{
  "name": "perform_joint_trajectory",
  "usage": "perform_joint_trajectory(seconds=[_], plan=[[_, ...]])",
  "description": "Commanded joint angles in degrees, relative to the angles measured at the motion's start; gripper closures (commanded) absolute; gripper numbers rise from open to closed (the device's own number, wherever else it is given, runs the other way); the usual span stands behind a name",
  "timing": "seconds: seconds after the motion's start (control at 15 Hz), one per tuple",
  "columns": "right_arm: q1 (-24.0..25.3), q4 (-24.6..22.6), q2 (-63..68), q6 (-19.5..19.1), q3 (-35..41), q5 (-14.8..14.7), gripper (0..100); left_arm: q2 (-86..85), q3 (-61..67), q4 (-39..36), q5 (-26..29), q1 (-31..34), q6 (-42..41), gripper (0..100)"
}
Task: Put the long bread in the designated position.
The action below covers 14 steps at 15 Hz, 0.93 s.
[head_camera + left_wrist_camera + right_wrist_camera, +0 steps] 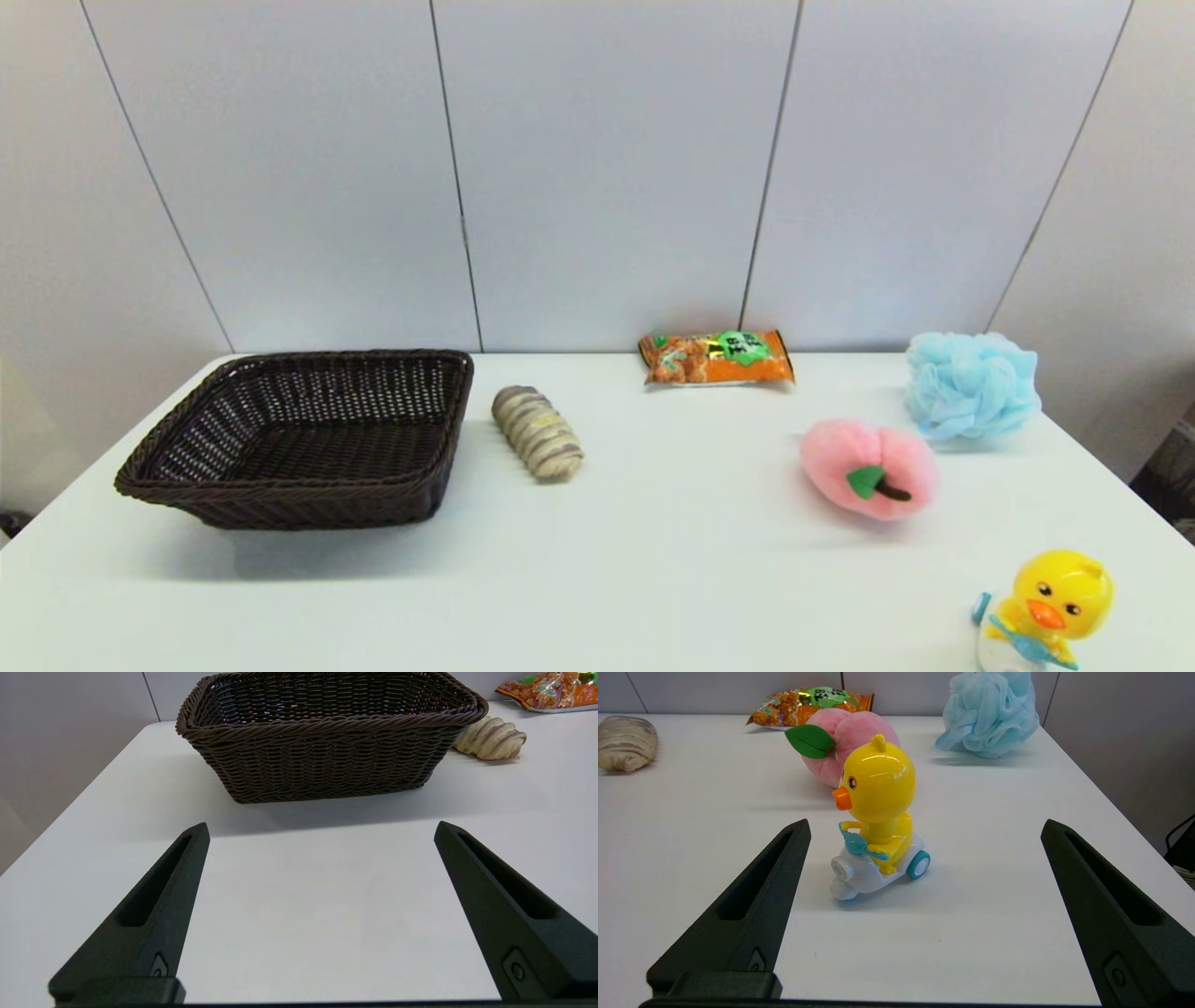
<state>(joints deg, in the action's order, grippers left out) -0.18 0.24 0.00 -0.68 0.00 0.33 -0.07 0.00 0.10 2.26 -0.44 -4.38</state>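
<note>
Long bread (537,432) lies on the counter (653,523) just beside the basket (168,448), and with our left gripper (321,828) and right gripper (924,826) fingers spread empty, we risk a reach nudging the basket's wall or rolling the loaf.

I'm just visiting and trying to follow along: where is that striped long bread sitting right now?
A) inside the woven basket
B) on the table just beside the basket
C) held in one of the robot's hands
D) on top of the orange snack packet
B: the long bread lies on the white table next to the basket, outside its rim; neither hand holds it.
</note>
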Motion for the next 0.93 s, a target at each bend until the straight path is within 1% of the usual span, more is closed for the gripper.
perform_joint_trajectory(seconds=[0.07, 0.2, 0.27, 0.4, 0.47, 0.53, 0.67, 0.73, 0.87, 0.93], plan=[[0.0, 0.0, 0.0, 0.0, 0.0, 0.0, 0, 0.2, -0.7, 0.0, 0.1, 0.0, -0.3, 0], [0.0, 0.0, 0.0, 0.0, 0.0, 0.0, 0, 4.5, -9.0, 0.0, 2.2, 0.0, 0.2, 0], [0.0, 0.0, 0.0, 0.1, 0.0, 0.0, 0, 8.7, -14.2, -0.1, 3.7, 0.0, 0.3, 0], [0.0, 0.0, 0.0, 0.0, 0.0, 0.0, 0, 16.6, -25.0, -0.2, 4.6, -0.5, 0.2, 0], [-0.1, 0.0, 0.0, 0.0, 0.0, 0.0, 0, 21.2, -30.2, -0.2, 5.9, -0.8, 0.2, 0], [0.0, 0.0, 0.0, 0.0, 0.0, 0.0, 0, 25.7, -35.3, -0.3, 6.5, -1.6, 0.3, 0], [0.0, 0.0, 0.0, 0.0, 0.0, 0.0, 0, 37.8, -49.7, -0.1, 7.5, -3.3, 0.4, 0], [0.0, 0.0, 0.0, 0.0, 0.0, 0.0, 0, 42.9, -55.7, -0.1, 9.2, -4.0, 0.3, 0], [0.0, 0.0, 0.0, 0.0, 0.0, 0.0, 0, 51.6, -64.8, -0.4, 12.3, -6.9, 0.1, 0], [0.0, 0.0, 0.0, 0.0, 0.0, 0.0, 0, 54.9, -67.7, -0.4, 13.6, -9.7, -0.2, 0]])
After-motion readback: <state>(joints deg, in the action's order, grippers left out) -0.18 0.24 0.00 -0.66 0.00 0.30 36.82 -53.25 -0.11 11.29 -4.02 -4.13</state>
